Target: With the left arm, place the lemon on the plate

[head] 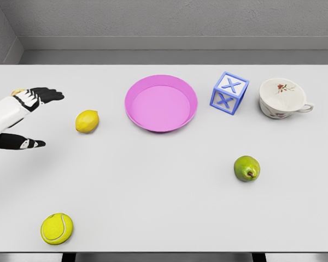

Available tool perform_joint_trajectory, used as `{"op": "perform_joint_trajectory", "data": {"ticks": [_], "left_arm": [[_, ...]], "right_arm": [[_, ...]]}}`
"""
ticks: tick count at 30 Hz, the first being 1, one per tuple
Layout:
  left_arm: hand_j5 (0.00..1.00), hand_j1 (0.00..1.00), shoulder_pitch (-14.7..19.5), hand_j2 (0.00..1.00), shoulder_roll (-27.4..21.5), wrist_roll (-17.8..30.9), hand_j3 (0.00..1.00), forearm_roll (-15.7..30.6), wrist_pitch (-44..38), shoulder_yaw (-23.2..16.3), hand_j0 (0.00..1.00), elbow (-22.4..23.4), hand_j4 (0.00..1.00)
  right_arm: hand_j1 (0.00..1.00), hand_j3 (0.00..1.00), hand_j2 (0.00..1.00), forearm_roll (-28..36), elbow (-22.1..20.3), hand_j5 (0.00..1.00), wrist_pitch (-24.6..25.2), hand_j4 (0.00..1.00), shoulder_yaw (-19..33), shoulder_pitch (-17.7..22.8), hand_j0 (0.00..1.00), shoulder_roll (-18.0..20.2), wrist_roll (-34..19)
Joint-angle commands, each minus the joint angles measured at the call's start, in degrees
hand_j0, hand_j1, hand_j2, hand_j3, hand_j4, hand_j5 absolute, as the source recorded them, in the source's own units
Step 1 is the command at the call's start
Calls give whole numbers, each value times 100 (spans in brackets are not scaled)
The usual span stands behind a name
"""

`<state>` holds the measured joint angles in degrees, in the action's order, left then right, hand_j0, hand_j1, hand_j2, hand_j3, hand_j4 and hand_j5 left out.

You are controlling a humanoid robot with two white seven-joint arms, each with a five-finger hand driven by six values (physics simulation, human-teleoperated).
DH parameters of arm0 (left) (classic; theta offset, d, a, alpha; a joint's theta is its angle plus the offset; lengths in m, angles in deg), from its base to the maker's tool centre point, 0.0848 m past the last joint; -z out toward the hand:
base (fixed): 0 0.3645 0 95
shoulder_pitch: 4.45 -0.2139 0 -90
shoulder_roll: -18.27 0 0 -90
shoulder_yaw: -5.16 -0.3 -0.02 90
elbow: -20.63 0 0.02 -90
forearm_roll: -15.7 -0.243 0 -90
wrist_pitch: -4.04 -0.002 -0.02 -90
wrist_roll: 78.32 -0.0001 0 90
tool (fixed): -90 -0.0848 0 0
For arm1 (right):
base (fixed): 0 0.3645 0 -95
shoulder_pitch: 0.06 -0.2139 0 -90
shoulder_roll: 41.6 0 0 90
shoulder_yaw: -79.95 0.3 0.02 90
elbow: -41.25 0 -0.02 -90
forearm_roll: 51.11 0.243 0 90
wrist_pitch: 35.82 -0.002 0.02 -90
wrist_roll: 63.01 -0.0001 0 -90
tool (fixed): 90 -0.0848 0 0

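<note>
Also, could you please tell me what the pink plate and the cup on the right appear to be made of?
The pink plate looks like matte plastic: one uniform colour, soft shading, no sharp glints. The cup looks like glazed ceramic or porcelain: off-white with a small painted floral motif and a thin handle. Since this is a simulator render, both are guesses from appearance only.

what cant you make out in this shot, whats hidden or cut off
Head view only:
- Left hand: its arm is cut off by the left edge; fingers spread, apart from the lemon.
- Right arm: out of frame entirely.
- Teacup: tilted, its far outer side hidden by its own rim.
- Letter block: back faces turned away.
- Table: legs cut off at the bottom edge.
</note>
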<state>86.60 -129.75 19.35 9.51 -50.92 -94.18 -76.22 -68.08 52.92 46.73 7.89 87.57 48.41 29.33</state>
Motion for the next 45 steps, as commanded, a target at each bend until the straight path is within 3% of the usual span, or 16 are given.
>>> {"op": "perform_joint_trajectory", "data": {"ticks": [1, 4, 7, 10, 13, 15, 17, 18, 22, 23, 27, 30, 32, 37, 41, 45], "left_arm": [[100, 100, 0, 100, -7, -2, 100, 39, -4, 11, 100, -1, 100], [100, 100, 0, 100, -7, 15, 100, -31, -4, 11, 100, 17, 100], [100, 100, 9, 100, 19, 823, 100, -40, -4, 116, 100, 297, 100], [100, 100, 88, 100, 327, 1579, 100, -49, -4, 609, 100, 948, 100], [100, 100, 44, 100, 256, 1597, 100, -23, -4, 503, 100, 904, 100], [100, 100, 158, 100, -60, 1597, 100, -40, -4, 143, 100, 896, 100], [100, 100, 764, 100, -139, 1615, 100, -417, -4, -454, 100, 887, 100], [100, 100, 1220, 100, -131, 1606, 100, -743, -4, -954, 100, 878, 100], [100, 100, 2241, 100, -104, 1615, 100, -919, -4, -2177, 100, 896, 100], [100, 100, 2434, 100, -69, 1615, 100, -919, -4, -2300, 100, 887, 100], [100, 100, 2680, 100, 660, 1711, 100, -1350, -4, -2335, 100, 887, 100], [100, 100, 2865, 100, 713, 1703, 100, -1438, -4, -2458, 100, 904, 100], [100, 100, 3305, 100, 845, 1694, 100, -1411, -4, -3003, 100, 948, 100], [100, 100, 3419, 100, 845, 1685, 100, -1438, -4, -3047, 100, 1001, 100], [100, 100, 3533, 100, 907, 1676, 100, -1429, -4, -3039, 100, 1844, 100], [100, 100, 3612, 100, 1082, 1685, 100, -1455, -4, -3039, 100, 1941, 100]], "right_arm": [[100, 100, 100, 1, -7, 100, -11, 100, 61, 0, 100, 0, 12], [100, 100, 100, 1, 2, 100, 15, 100, -18, 17, 100, 0, 12], [100, 100, 100, 1, 2, 100, 15, 100, -18, 17, 100, 0, 12], [100, 100, 100, 1, 2, 100, 15, 100, -18, 17, 100, 0, 12], [100, 100, 100, 1, 2, 100, 15, 100, -18, 17, 100, 0, 12], [100, 100, 100, 1, 2, 100, 15, 100, -18, 17, 100, 0, 12], [100, 100, 100, 1, 2, 100, 15, 100, -18, 17, 100, 0, 12], [100, 100, 100, 1, 2, 100, 15, 100, -18, 17, 100, 0, 12], [100, 100, 100, 1, 2, 100, 15, 100, -18, 17, 100, 0, 12], [100, 100, 100, 1, 2, 100, 15, 100, -18, 17, 100, 0, 12], [100, 100, 100, 1, 2, 100, 15, 100, -18, 17, 100, 0, 12], [100, 100, 100, 1, 2, 100, 15, 100, -18, 17, 100, 0, 12], [100, 100, 100, 1, 2, 100, 15, 100, -18, 17, 100, 0, 12], [100, 100, 100, 1, 2, 100, 15, 100, -18, 17, 100, 0, 12], [100, 100, 100, 1, 2, 100, 15, 100, -18, 17, 100, 0, 12], [100, 100, 100, 1, 2, 100, 15, 100, -18, 17, 100, 0, 12]]}}
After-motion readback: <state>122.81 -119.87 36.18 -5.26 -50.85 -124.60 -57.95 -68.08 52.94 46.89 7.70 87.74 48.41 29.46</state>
